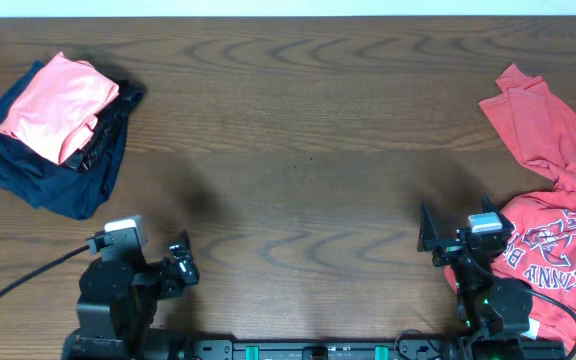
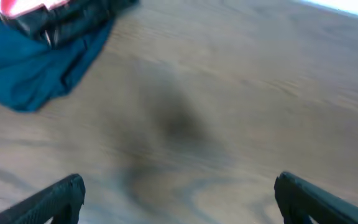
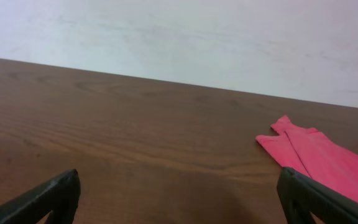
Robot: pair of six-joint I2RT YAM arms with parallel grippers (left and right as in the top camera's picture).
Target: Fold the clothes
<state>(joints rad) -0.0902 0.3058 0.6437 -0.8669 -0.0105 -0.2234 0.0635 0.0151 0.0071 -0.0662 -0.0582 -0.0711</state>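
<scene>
A crumpled red T-shirt (image 1: 553,190) with white print lies at the table's right side; one sleeve shows in the right wrist view (image 3: 319,158). A stack of folded clothes (image 1: 53,130), pink on top of dark blue and black, sits at the far left and shows in the left wrist view (image 2: 39,46). My left gripper (image 1: 180,262) is open and empty near the front edge, its fingers wide apart in the left wrist view (image 2: 179,199). My right gripper (image 1: 436,240) is open and empty, just left of the red shirt, fingers apart in the right wrist view (image 3: 179,199).
The wooden table (image 1: 298,150) spans the view. A pale wall (image 3: 179,37) stands beyond its far edge. A black cable (image 1: 23,280) runs from the left arm to the front left.
</scene>
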